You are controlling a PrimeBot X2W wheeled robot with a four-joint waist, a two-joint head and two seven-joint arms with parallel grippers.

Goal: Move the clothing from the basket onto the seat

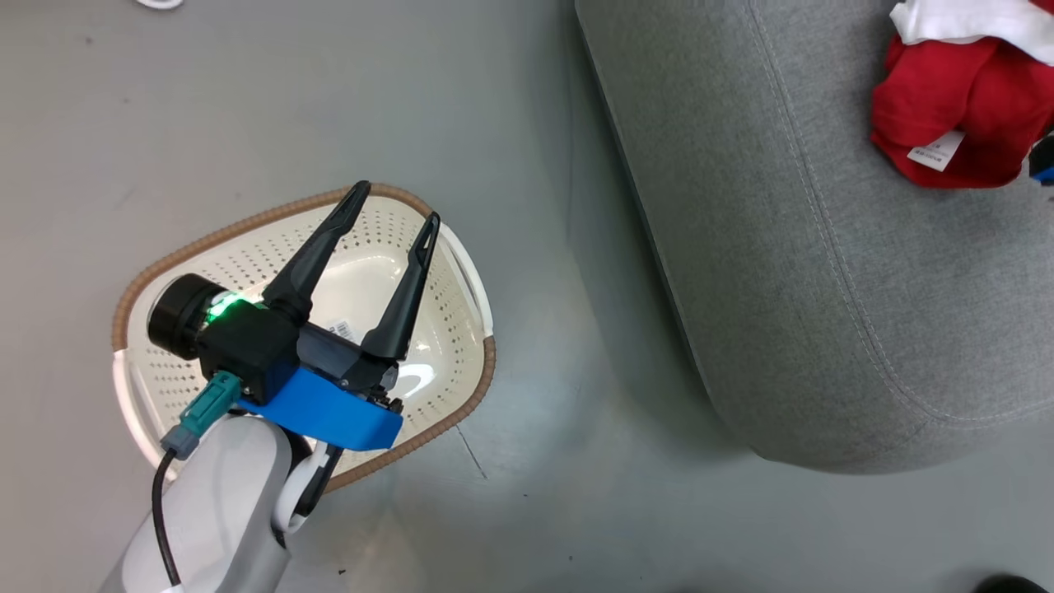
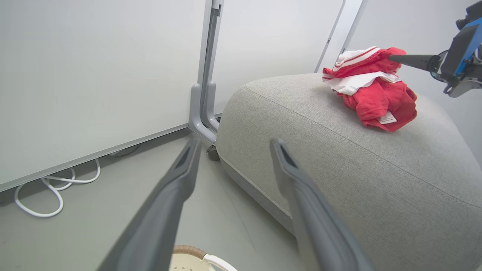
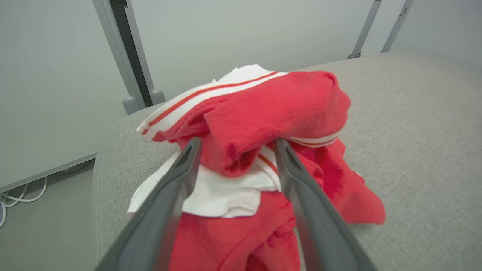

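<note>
The clothing [image 1: 959, 107] is heaped on the grey seat [image 1: 782, 247] at the far right: a plain red piece with a white tag, and a red and white striped piece [image 3: 241, 98] on top. My right gripper [image 3: 237, 146] is open, its fingers either side of a fold of the striped piece; from the left wrist view the right gripper [image 2: 391, 57] points into the heap [image 2: 376, 94]. The cream basket [image 1: 247, 222] stands on the floor left of the seat, only a label sticker on its bottom. My left gripper [image 1: 395, 202] hovers over it, open and holding nothing.
Grey floor lies between basket and seat. White wall panels with a grey post foot [image 2: 201, 113] stand behind the seat [image 2: 376, 180]. A white cable [image 2: 45, 188] loops along the wall's base. The basket's rim [image 2: 190, 251] is well below my left fingers.
</note>
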